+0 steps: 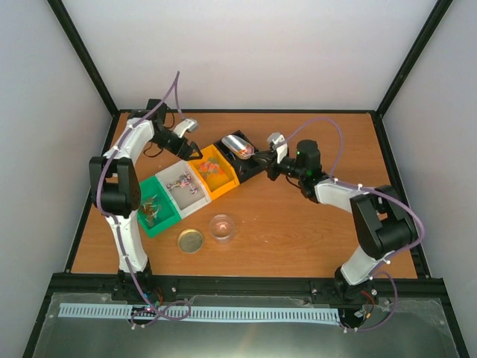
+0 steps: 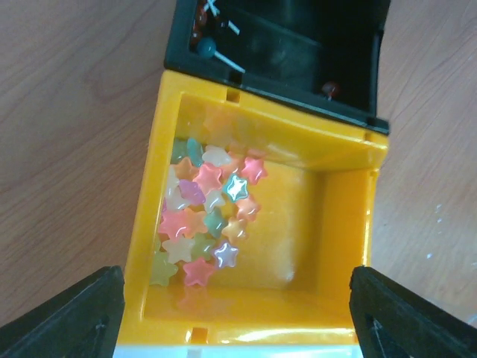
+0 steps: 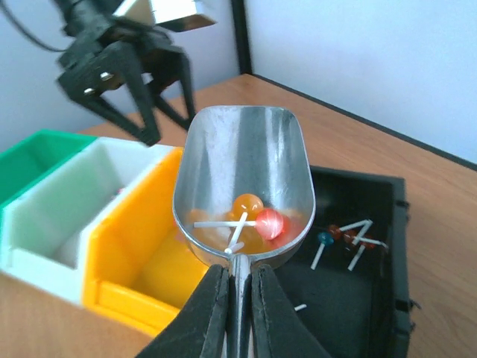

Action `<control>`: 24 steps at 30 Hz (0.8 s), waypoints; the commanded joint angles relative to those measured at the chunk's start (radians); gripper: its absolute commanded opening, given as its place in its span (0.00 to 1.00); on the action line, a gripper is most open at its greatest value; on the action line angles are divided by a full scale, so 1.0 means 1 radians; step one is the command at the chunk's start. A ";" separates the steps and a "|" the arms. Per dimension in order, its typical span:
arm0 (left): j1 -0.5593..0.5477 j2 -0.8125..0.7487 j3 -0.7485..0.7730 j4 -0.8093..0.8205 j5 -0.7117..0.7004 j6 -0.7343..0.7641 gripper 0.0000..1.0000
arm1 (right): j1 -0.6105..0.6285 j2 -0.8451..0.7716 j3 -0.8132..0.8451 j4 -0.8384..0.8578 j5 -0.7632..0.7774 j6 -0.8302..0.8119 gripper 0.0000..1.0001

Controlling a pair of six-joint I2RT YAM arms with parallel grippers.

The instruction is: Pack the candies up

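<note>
The candies are pastel star sweets (image 2: 205, 216) in the yellow bin (image 2: 339, 224) and small lollipops (image 3: 350, 235) in the black bin (image 3: 358, 306). My right gripper (image 3: 238, 280) is shut on the handle of a shiny metal scoop (image 3: 238, 156), held over the black bin. An orange lollipop (image 3: 247, 205) and a red lollipop (image 3: 270, 223) lie in the scoop. My left gripper (image 2: 238, 317) is open and empty above the far end of the yellow bin. From above I see the scoop (image 1: 237, 146) and the left gripper (image 1: 195, 153).
A green bin (image 1: 168, 224), a white bin (image 1: 195, 203), the yellow bin (image 1: 223, 186) and the black bin (image 1: 250, 168) stand in a diagonal row. A round gold lid (image 1: 191, 240) and a clear jar (image 1: 222, 227) lie in front of them.
</note>
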 commanded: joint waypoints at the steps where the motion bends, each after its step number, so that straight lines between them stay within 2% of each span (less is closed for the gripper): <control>1: 0.038 -0.088 0.010 0.004 0.083 -0.050 0.89 | -0.026 -0.102 0.072 -0.287 -0.260 -0.169 0.03; 4: 0.053 -0.132 -0.019 0.040 0.091 -0.071 0.99 | -0.026 -0.162 0.118 -0.498 -0.336 -0.303 0.03; 11: 0.065 -0.219 -0.098 0.109 0.099 -0.113 1.00 | -0.026 -0.219 0.284 -1.078 -0.498 -0.705 0.03; 14: 0.065 -0.243 -0.121 0.132 0.114 -0.127 1.00 | -0.026 -0.230 0.310 -1.265 -0.554 -0.903 0.03; 20: 0.065 -0.256 -0.135 0.137 0.137 -0.137 1.00 | -0.025 -0.244 0.264 -1.407 -0.561 -1.093 0.03; 24: 0.065 -0.263 -0.142 0.137 0.137 -0.138 1.00 | -0.009 -0.235 0.252 -1.457 -0.495 -1.135 0.03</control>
